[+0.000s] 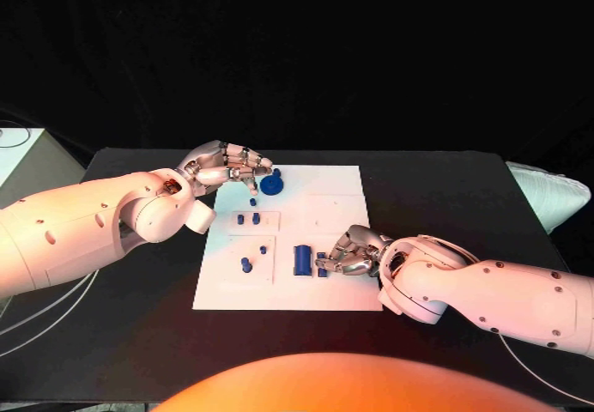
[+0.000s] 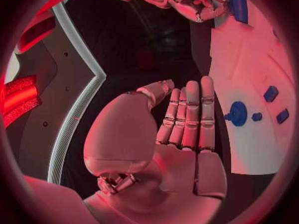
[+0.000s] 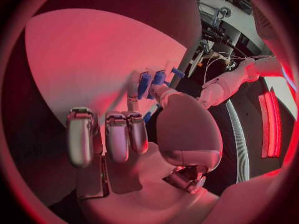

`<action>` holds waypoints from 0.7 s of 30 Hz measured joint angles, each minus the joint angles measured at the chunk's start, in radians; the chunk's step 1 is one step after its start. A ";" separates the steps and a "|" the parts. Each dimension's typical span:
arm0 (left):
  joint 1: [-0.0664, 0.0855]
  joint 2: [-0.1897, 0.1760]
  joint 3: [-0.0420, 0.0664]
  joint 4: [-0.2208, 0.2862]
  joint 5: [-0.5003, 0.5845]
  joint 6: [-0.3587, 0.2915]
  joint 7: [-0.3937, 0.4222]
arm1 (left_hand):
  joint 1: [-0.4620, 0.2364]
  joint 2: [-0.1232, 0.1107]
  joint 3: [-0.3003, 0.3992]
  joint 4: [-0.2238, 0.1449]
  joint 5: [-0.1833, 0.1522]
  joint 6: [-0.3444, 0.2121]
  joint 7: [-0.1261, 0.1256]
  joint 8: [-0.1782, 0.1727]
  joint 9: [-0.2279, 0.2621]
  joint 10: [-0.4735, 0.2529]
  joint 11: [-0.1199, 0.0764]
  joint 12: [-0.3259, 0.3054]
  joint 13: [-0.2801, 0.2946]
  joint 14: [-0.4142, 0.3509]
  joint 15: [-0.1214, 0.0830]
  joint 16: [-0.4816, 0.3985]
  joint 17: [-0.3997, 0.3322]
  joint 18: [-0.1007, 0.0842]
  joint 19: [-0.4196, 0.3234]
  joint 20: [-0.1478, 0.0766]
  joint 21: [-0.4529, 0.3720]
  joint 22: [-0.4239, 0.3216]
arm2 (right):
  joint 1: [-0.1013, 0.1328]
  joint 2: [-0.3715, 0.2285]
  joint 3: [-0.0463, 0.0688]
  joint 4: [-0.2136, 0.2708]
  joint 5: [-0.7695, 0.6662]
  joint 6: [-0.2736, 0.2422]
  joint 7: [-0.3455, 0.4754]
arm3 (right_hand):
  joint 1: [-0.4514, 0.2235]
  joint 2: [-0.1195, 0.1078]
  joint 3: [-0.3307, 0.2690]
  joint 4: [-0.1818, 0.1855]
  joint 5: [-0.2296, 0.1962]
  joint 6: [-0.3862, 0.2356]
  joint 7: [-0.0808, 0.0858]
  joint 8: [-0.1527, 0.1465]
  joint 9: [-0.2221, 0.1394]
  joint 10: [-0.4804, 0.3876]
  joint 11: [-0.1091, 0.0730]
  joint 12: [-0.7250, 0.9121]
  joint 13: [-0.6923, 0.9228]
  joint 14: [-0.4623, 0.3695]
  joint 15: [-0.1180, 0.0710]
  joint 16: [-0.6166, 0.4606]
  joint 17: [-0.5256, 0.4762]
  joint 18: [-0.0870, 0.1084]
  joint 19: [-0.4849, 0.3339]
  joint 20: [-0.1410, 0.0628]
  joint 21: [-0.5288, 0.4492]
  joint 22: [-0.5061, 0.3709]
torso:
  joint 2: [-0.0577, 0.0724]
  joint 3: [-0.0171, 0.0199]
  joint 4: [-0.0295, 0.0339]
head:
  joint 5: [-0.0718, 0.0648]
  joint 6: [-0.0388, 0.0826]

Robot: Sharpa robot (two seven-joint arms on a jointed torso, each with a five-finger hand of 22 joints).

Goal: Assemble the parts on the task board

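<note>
The white task board [image 1: 334, 184] lies mid-table with several blue parts on it. My left hand [image 1: 229, 167] hovers over the board's far left corner, fingers [image 2: 190, 114] straight and side by side, holding nothing. A round blue part [image 1: 270, 183] [image 2: 238, 113] lies just beside its fingertips. My right hand [image 1: 350, 253] [image 3: 134, 129] hovers over the board's near right area with fingers curled. A small blue part [image 1: 323, 257] [image 3: 148, 115] shows between its thumb and fingers. A tall blue block [image 1: 301, 260] [image 3: 144, 84] stands just left of that hand.
Two small blue parts [image 1: 249, 219] sit in a recessed square at the board's left, with two more [image 1: 254, 258] nearer me. White objects stand at the table's left edge [image 1: 25, 159] and right edge [image 1: 551, 193]. Black table [image 1: 148, 335] surrounds the board.
</note>
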 measured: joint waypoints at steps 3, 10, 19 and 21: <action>0.000 0.000 0.000 -0.001 0.000 0.000 0.000 | 0.000 0.000 0.000 0.000 0.000 0.000 0.000 0.000 0.000 -0.002 -0.002 0.000 0.000 -0.002 0.002 0.000 0.000 0.000 0.000 0.000 0.000 0.000 | 0.000 0.000 0.000 0.001 -0.002 -0.002 0.001 | -0.018 -0.005 -0.024 0.001 -0.015 0.000 0.000 0.000 -0.002 0.000 0.000 0.000 0.000 0.000 0.000 0.000 0.000 0.000 0.000 0.000 0.000 0.000 | 0.000 0.0000 0.0001 | 0.000 0.000; 0.000 0.000 0.000 -0.003 -0.001 0.001 -0.001 | 0.000 0.000 0.000 0.000 0.000 0.000 0.000 0.000 0.000 -0.004 -0.004 0.000 0.000 -0.004 0.004 0.000 0.000 0.000 0.000 0.000 0.000 0.000 | 0.000 -0.002 0.000 0.005 -0.006 -0.007 0.003 | -0.040 0.005 -0.048 0.002 -0.030 0.000 0.000 0.000 -0.003 0.000 0.000 0.000 0.000 0.000 0.000 0.000 0.000 0.000 0.000 0.000 0.000 0.000 | 0.000 0.0001 0.0006 | 0.001 0.000; 0.000 0.001 0.000 -0.003 -0.001 0.002 -0.002 | 0.000 0.000 0.000 0.000 0.000 0.000 0.000 0.000 0.000 -0.004 -0.004 0.000 0.000 -0.004 0.004 0.000 0.000 0.000 0.000 0.000 0.000 0.000 | -0.002 -0.016 0.000 0.018 -0.010 -0.015 0.015 | 0.000 0.011 -0.061 -0.016 -0.056 0.000 0.000 0.000 -0.008 -0.004 -0.003 0.000 0.000 0.000 0.000 0.000 0.000 0.000 0.000 0.000 -0.005 0.000 | -0.001 0.0004 0.0003 | 0.002 0.000; 0.000 0.001 0.000 -0.003 -0.001 0.002 -0.002 | 0.000 0.000 0.000 0.000 0.000 0.000 0.000 0.000 0.000 -0.004 -0.004 0.000 0.000 -0.004 0.004 0.000 0.000 0.000 0.000 0.000 0.000 0.000 | -0.002 -0.025 0.000 0.019 -0.013 -0.015 0.021 | 0.045 0.009 -0.062 -0.027 -0.098 0.000 0.000 0.000 -0.011 -0.004 -0.004 0.000 0.000 0.000 0.000 0.000 0.000 0.000 0.000 0.000 -0.005 0.000 | -0.001 0.0004 0.0006 | 0.002 0.000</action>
